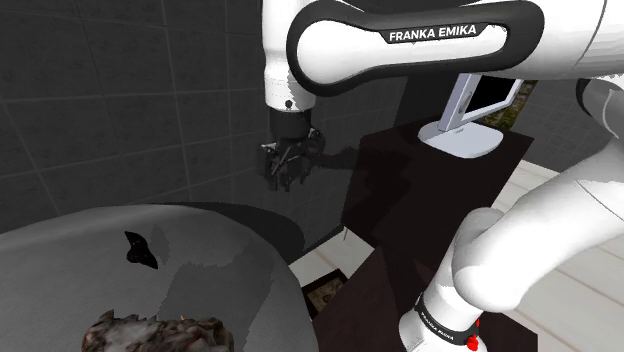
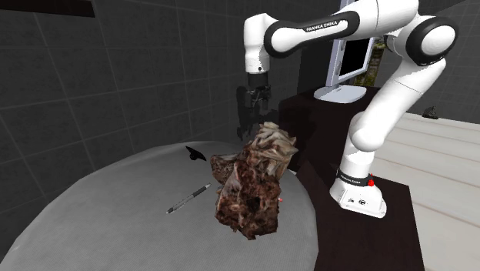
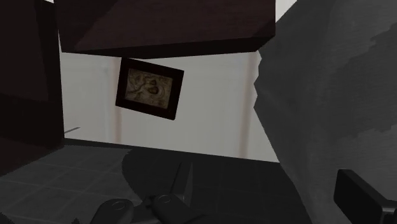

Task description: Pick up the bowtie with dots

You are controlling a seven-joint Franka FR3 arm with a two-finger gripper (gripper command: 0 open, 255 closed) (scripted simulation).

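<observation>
Bowtie [image 1: 140, 248] first: where does it lie, and why is that handy?

Flat on the round grey table [image 1: 230, 235], toward the shoulder view's left, apart from the craggy brown lump [image 2: 250, 192] and the slim pen [image 2: 188, 199]. Nothing leans on it, so I judge a drop from above would meet no clutter.

What is it like to grasp?

Small, black, pinched at the middle with two flared wings. It looks thin and limp, though I can't confirm the material, and any dots are too small to make out. The table is smooth and matte, so the knot seems the likelier place to nip.

And the gripper [image 1: 290, 162]?

Released, grasping nothing: in the wrist view one black finger [image 3: 362, 194] stands far out from the middle. It hangs high by the dark tiled wall [image 1: 110, 100], past the table's rim, which is why the wrist camera looks down beside the table at a framed picture [image 3: 149, 89] on the pale floor. Reaching the bowtie calls for crossing over and descending.
</observation>
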